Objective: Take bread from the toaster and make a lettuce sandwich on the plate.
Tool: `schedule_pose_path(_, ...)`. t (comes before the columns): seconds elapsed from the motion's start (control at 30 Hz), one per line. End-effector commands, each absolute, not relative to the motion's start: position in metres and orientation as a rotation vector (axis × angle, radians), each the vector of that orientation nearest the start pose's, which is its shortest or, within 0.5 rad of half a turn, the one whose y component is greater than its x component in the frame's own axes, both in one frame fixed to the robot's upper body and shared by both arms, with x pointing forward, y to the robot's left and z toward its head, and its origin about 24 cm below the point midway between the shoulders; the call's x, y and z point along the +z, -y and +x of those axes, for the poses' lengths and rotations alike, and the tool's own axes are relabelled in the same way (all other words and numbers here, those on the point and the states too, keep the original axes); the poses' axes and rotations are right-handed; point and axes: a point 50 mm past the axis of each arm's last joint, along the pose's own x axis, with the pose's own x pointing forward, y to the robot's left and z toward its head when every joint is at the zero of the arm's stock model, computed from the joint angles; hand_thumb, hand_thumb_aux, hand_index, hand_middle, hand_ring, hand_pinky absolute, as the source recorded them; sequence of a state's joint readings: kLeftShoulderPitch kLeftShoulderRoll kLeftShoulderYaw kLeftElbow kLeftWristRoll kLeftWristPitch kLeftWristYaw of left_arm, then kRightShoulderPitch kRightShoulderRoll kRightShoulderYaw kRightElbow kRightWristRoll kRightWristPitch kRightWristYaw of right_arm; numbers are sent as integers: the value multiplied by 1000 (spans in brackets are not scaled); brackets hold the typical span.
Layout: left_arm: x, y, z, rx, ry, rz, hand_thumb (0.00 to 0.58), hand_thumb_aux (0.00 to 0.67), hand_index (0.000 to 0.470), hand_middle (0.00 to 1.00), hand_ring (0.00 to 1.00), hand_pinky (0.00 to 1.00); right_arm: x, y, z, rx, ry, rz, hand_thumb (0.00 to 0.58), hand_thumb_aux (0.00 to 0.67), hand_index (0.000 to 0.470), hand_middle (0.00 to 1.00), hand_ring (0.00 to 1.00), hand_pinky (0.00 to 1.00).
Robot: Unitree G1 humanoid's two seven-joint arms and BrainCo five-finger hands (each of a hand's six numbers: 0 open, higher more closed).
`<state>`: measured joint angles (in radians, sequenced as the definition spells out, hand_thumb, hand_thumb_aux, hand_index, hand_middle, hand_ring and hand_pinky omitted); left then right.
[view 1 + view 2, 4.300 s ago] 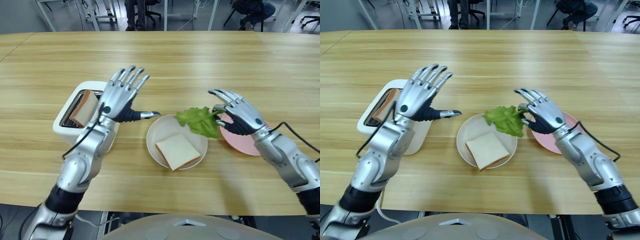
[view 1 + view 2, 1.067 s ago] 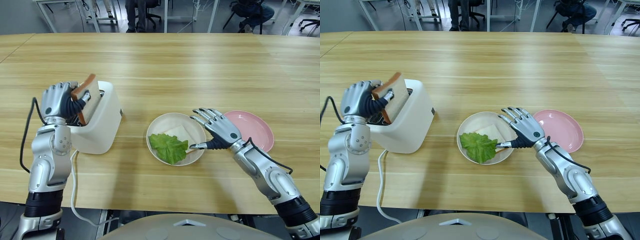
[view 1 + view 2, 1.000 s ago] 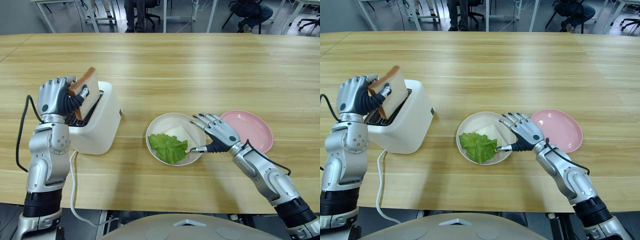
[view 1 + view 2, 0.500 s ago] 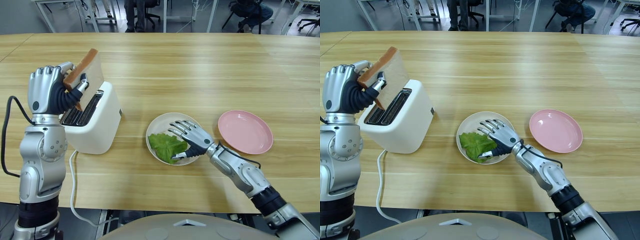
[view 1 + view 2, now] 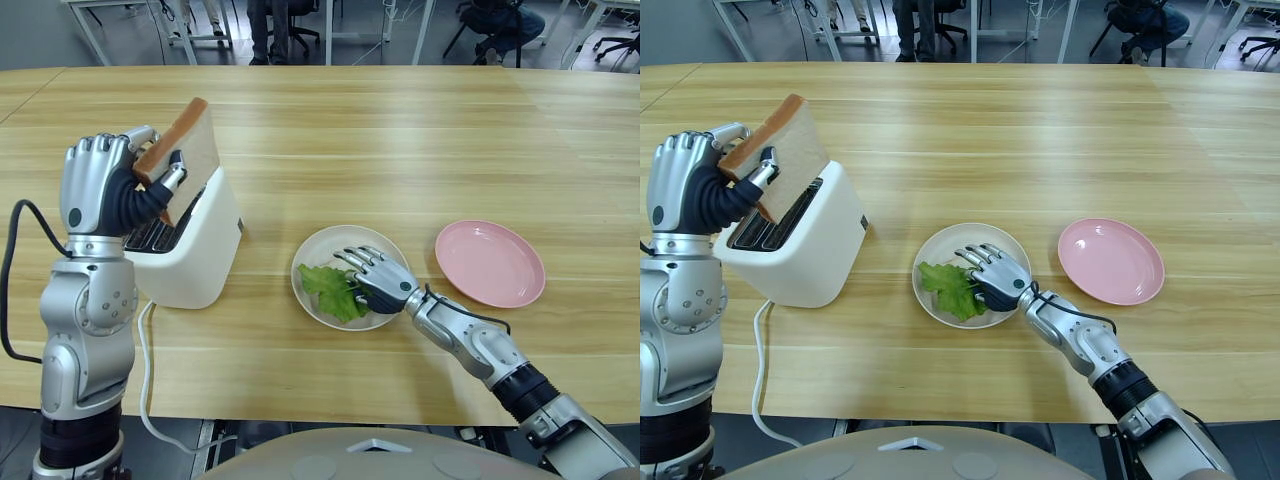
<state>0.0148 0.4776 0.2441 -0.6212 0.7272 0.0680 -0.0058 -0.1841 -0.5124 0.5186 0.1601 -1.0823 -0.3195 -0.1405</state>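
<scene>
The bread slice point(image 5: 185, 150) is clamped in the fingers of my left hand point(image 5: 100, 190). It is tilted, just above the toaster point(image 5: 195, 265), so it can go over to the plate point(image 5: 330, 243). My right hand point(image 5: 380, 285) pinches the lettuce point(image 5: 322, 288) between thumb and fingers, I think to adjust it. A pink plate point(image 5: 490, 262) sits apart, to the right of those fingers.
</scene>
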Motion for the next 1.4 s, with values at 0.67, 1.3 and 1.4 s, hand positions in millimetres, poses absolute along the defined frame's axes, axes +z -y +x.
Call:
schedule_pose_path(0.67,202,-186,195,132,632,1108,580,670,460,1000,1000,1000,39,127,271,597,524,-1604,580,670,460,0,0,0)
schedule_pose_path(1.3,181,-177,202,-2,556,1085,580,670,460,1000,1000,1000,47,130,271,659,472,-1717,0,0,0,0,0,0)
schedule_pose_path(1.4,177,-176,203,-15,548,1083,580,670,460,1000,1000,1000,58,131,274,630,508,-1733,0,0,0,0,0,0)
